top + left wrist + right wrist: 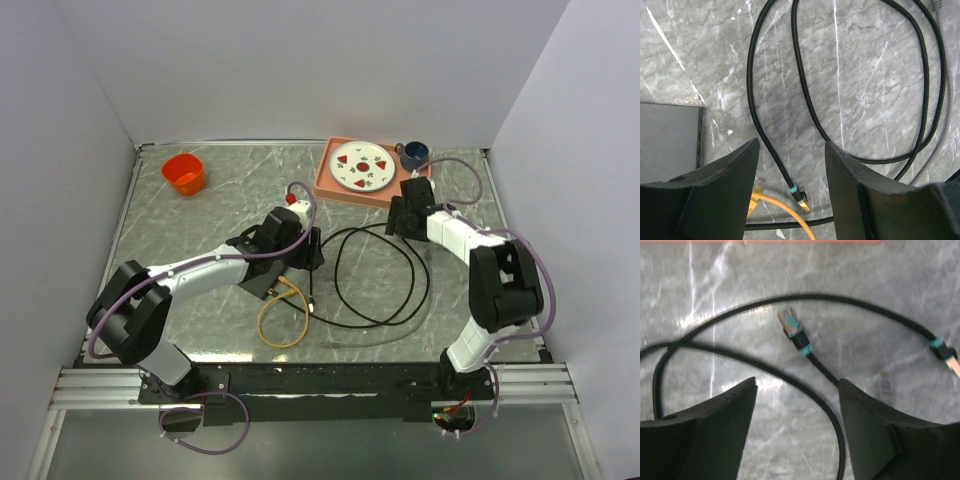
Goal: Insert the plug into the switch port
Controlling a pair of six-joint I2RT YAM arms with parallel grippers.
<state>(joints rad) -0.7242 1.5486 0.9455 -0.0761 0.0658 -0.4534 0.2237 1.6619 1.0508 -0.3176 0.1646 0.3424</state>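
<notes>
The left tool point(791, 145) stands wide and empty over the grey marbled worktop point(865, 75). Below its gap lies a teal-collared plug point(800, 195) of the thin black cable point(755, 75). The right tool point(797, 382), also spread and empty, hangs near the second teal-collared plug point(790, 322). The flat matte-black box point(258, 284) lies under the left arm, its switch port too small to make out.

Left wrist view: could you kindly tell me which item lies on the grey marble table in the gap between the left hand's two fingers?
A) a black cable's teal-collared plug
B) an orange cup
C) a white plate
A: the black cable's teal-collared plug lies loose on the grey marble table, seen in the gap of the open left hand, which does not touch it.
</notes>
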